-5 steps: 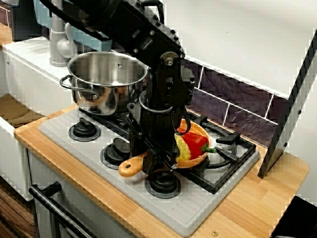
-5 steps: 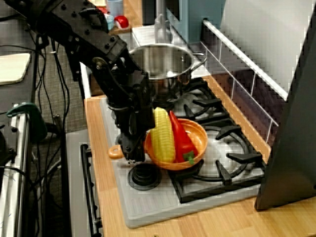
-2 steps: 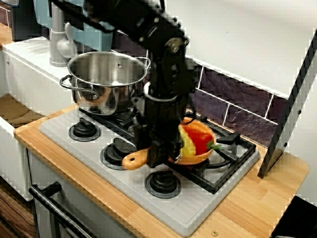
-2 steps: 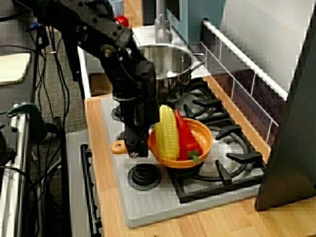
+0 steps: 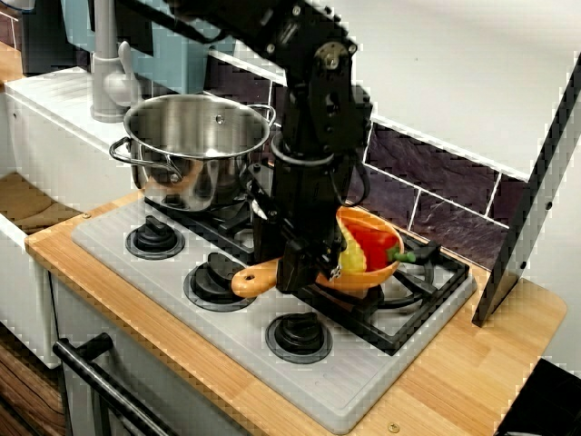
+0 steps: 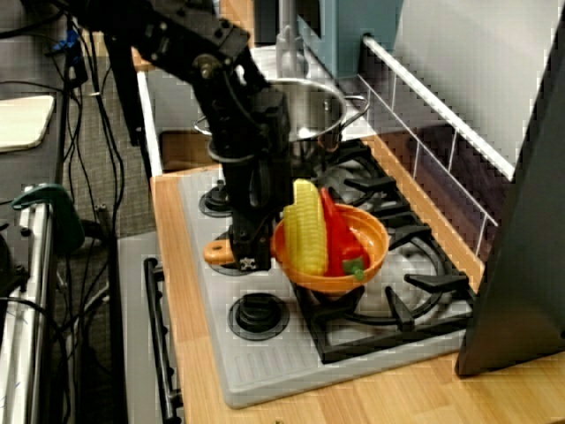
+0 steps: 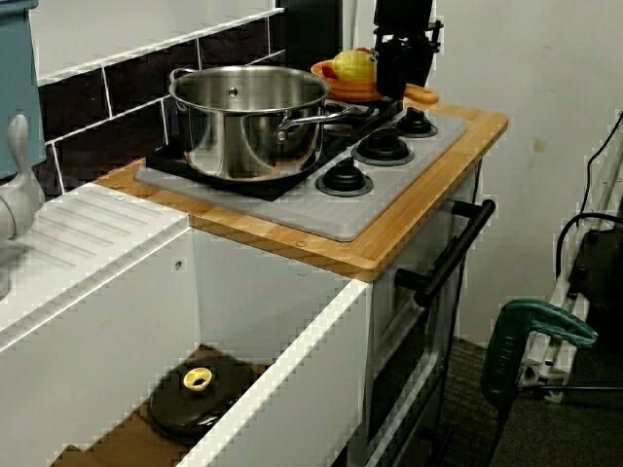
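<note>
In the front view my gripper (image 5: 292, 272) is shut on the wooden handle (image 5: 254, 279) of a small orange pan (image 5: 365, 277). The pan hangs a little above the black burner grate (image 5: 399, 309). It carries a yellow corn cob (image 5: 349, 261) and a red pepper (image 5: 372, 245). From the stove's end, the gripper (image 6: 247, 256) stands left of the pan (image 6: 369, 238), with the corn (image 6: 305, 234) beside the pepper (image 6: 340, 240). The sink-side view shows the pan (image 7: 350, 92) and gripper (image 7: 394, 83) behind the steel pot (image 7: 248, 122).
A large steel pot (image 5: 195, 145) stands on the back left burner, close to the arm. Three black knobs (image 5: 298, 336) line the grey stove front. A dark panel (image 5: 536, 182) leans at the right. Left of the stove are a faucet (image 5: 109, 64) and a sink holding a black lid (image 7: 195, 394).
The gripper has risen with the pan and carried it toward the back right. The pan, corn and pepper left the grate and now hang above it.
</note>
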Tool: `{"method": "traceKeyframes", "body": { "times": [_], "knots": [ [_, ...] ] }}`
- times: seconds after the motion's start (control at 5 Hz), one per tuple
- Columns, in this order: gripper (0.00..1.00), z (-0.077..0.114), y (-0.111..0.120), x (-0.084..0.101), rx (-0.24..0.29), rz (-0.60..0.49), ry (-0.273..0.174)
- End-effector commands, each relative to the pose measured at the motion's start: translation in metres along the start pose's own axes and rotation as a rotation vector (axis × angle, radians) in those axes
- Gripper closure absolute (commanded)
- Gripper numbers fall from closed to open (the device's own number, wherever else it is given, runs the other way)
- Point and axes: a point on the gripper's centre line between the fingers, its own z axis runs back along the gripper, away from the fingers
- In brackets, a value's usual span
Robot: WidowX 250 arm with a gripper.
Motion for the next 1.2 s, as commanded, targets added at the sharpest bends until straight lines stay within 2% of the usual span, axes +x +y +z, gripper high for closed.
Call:
{"method": "traceKeyframes", "body": {
  "times": [0.0, 0.2, 0.4, 0.6, 1.0],
  "knots": [
    [1.0, 0.04, -0.003, 0.023, -0.04, 0.019, -0.087],
    [1.0, 0.04, -0.004, 0.031, -0.044, 0.032, -0.08],
    [1.0, 0.032, -0.003, 0.035, -0.042, 0.058, -0.075],
    [1.0, 0.022, -0.006, 0.036, -0.024, 0.06, -0.068],
    [1.0, 0.013, -0.005, 0.036, -0.014, 0.07, -0.058]
  ]
}}
